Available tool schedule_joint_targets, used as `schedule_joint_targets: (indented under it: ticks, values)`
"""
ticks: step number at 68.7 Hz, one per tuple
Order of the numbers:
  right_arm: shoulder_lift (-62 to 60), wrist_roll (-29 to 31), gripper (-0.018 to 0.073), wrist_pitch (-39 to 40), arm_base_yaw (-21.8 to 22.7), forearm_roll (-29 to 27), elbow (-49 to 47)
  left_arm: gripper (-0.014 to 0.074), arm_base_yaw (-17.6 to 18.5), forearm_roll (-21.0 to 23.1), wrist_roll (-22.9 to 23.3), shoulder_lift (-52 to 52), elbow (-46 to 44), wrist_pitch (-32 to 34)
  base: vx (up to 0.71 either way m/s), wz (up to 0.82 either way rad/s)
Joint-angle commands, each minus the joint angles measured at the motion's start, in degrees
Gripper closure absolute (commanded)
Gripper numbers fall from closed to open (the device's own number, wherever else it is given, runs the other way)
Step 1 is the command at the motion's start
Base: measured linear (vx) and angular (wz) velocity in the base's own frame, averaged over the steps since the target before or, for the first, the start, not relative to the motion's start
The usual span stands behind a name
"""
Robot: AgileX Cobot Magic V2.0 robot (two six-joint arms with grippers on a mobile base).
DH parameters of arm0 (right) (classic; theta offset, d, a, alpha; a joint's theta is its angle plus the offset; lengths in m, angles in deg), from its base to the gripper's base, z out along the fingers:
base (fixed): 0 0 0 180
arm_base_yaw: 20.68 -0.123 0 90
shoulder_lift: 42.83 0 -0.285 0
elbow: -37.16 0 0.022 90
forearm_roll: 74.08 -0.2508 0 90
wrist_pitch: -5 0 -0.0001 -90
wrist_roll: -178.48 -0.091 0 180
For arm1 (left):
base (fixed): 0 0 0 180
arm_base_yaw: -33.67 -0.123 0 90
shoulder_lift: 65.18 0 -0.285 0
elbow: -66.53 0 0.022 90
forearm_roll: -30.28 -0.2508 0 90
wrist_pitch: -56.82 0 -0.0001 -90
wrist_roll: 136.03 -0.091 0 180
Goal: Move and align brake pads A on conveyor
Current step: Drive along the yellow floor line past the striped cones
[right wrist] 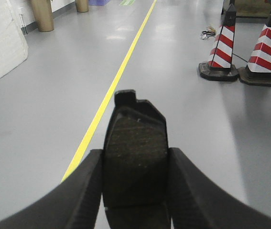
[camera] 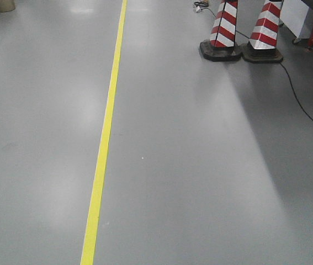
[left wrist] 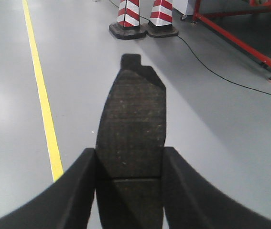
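— Grey floor [camera: 200,165] fills the front view, with a yellow floor line [camera: 104,143] running down its length. What have the arms got?

— Each holds a pad. The left gripper [left wrist: 129,151] is clamped narrow on the left-hand brake pad [left wrist: 133,119], and both black fingers [left wrist: 80,186] press against its long edges.

— How does it sit?

— Lengthways between the fingers, with its flat rough face toward the camera and the notched tab at the far end. The groove crosses it low down, between the fingers. It is held above the floor.

— And the other side?

— Much the same. The right gripper [right wrist: 135,151] is closed around the right-hand brake pad [right wrist: 135,138], tab pointing away, with a finger touching each side.

— Anything around them?

— Two red-and-white traffic cones [camera: 222,30] stand side by side on black bases, at the upper right of the front view. A black cable [camera: 305,110] trails across the floor past them. The left wrist view shows a red steel frame [left wrist: 240,43] to the right of the cones. The right wrist view shows a white wrapped bundle [right wrist: 1,43] at far left and tan cylinders [right wrist: 42,14] near the wall.
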State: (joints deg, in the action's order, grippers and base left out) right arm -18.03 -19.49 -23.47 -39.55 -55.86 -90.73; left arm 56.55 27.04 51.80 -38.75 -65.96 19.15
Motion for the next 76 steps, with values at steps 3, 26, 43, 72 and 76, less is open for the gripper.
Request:
schedule_joint_targets:
  ticks: [3,26,43,72,76]
  values:
    - [0.44,0.37,0.0528,4.96,0.06,1.38,-1.65,0.0513,0.20,0.04,0.15,0.42,-1.39,5.18,0.50,0.00]
    - [0.44,0.37,0.0528,4.96,0.06,1.38,-1.65,0.0513,0.20,0.04,0.15,0.42,-1.39,5.18,0.50,0.00]
    - [0.44,0.37,0.0528,4.96,0.06,1.38,-1.65,0.0513,0.20,0.04,0.15,0.42,-1.39,5.18,0.49,0.02]
    - [0.44,0.37,0.0528,4.96,0.06,1.38,-1.65,0.0513,0.20,0.04,0.15,0.42,-1.39,5.18,0.50,0.02]
    - [0.44,0.37,0.0528,4.96,0.06,1.38,-1.65,0.0513,0.20,0.04,0.15,0.42,-1.39,5.18,0.51,0.01]
